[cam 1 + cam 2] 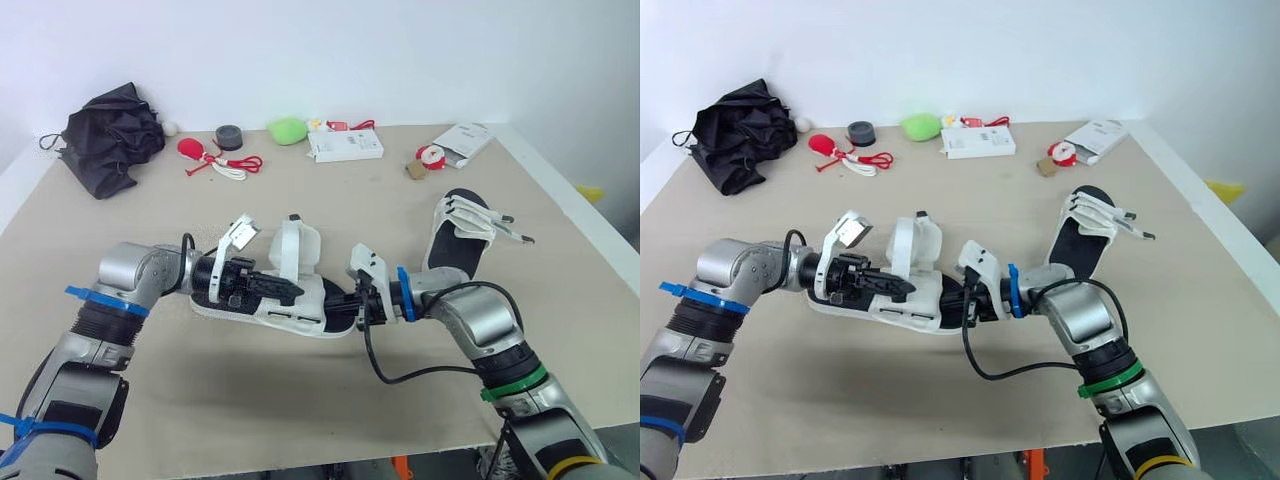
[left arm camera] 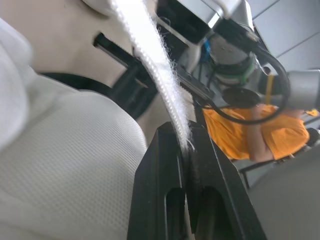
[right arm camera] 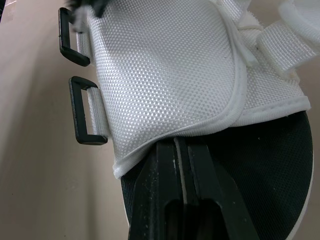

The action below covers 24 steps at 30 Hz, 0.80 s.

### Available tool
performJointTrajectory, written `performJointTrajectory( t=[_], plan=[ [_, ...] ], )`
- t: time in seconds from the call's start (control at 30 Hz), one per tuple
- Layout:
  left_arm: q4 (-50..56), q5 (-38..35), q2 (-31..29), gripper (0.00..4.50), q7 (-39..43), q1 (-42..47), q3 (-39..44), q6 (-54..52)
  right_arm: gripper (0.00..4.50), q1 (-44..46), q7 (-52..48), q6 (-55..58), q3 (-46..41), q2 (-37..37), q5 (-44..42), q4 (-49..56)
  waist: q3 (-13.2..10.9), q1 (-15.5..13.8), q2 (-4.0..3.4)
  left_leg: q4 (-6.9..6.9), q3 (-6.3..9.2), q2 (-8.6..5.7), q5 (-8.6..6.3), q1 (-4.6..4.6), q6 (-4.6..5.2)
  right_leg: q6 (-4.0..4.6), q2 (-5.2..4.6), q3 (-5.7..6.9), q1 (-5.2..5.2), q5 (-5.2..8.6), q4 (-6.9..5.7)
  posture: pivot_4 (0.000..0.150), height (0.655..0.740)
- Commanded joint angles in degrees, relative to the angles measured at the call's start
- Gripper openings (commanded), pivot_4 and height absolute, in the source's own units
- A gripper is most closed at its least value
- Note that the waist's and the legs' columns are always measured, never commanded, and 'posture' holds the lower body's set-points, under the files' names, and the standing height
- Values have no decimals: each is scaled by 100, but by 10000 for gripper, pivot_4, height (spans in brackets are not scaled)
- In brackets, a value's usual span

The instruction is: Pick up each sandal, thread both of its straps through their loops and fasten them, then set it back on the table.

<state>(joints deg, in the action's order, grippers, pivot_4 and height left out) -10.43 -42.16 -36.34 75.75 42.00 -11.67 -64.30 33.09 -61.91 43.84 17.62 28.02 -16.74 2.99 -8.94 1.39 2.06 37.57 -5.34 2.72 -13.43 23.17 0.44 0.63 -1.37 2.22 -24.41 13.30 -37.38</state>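
A white sandal [image 1: 300, 255] with a black footbed lies at the table's middle, held from both sides. My left gripper [image 1: 293, 292] is shut on one of its white straps [image 2: 155, 65], which is pinched between the black fingertips [image 2: 165, 145]. From the right, my right gripper [image 1: 343, 306] is shut on the sandal's edge, where the white mesh upper [image 3: 165, 65] meets the sole. Two black loops [image 3: 82, 112] stand free on the upper's side. The second sandal [image 1: 462, 235] lies to the right with its straps loose.
Along the back of the table sit a black bag [image 1: 110, 135], red items with a white cord [image 1: 215, 160], a black roll [image 1: 229, 137], a green lump [image 1: 288, 129], a white box [image 1: 344, 145] and a booklet [image 1: 462, 140]. A person in orange [image 2: 265, 135] is on the near side of the table.
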Motion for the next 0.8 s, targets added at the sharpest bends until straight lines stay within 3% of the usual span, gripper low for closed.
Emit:
performJointTrajectory(
  t=[0.03,0.3,0.53,0.8],
  plan=[
    [246,164,-280,463,229,-167,-114,166,0,-100,39,106,166,-24,-6,-73,0,-1,-1,0,0,0,0,-1,0,0,-2,-1,0,0,0,1500,7400],
    [346,480,-217,463,236,-320,-219,696,0,-49,19,73,173,-64,-7,-140,1,-6,0,4,0,1,1,-4,-2,6,-3,0,1,-3,-5,1500,7400],
    [665,572,192,463,-132,-493,-17,1119,0,-64,44,48,157,-87,-3,-149,1,-11,0,11,-1,-1,2,-5,-2,7,-4,-2,4,-6,-8,1500,7400],
    [967,754,-147,463,-18,-824,13,1430,0,-61,58,30,118,-93,-22,-183,2,-9,-1,18,-1,2,2,-6,-1,5,-4,-4,4,-7,-13,1500,7400]
  ],
)
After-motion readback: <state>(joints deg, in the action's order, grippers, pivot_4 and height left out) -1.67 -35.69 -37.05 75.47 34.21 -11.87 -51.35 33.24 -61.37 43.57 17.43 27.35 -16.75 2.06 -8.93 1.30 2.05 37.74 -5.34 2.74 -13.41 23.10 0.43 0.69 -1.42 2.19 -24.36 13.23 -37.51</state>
